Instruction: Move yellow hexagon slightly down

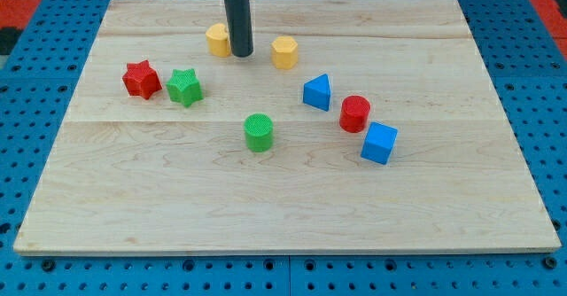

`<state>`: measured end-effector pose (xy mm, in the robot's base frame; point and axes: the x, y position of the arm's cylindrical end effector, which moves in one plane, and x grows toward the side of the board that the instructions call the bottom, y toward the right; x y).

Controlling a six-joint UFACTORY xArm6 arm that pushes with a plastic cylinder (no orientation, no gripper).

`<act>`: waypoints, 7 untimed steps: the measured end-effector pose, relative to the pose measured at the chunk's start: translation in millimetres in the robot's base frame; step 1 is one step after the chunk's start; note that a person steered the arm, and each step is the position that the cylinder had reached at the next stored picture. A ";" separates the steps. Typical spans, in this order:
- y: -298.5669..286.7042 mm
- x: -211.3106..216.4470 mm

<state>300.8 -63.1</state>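
The yellow hexagon (pixel 284 52) stands near the view's top, midway across. My tip (pixel 239 55) rests on the board to the left of the hexagon, with a gap between them. A second yellow block (pixel 216 40), its shape unclear, sits right against the rod's left side and is partly hidden by it.
A red star (pixel 141 79) and a green star (pixel 184 87) sit at the view's left. A green cylinder (pixel 259 132) is at the centre. A blue triangle (pixel 317 92), a red cylinder (pixel 354 113) and a blue cube (pixel 379 143) run down the right. The wooden board (pixel 443 207) lies on a blue pegboard.
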 end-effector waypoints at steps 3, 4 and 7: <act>2.6 -22.2; 7.7 -22.2; 56.7 -18.6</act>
<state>282.2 -6.3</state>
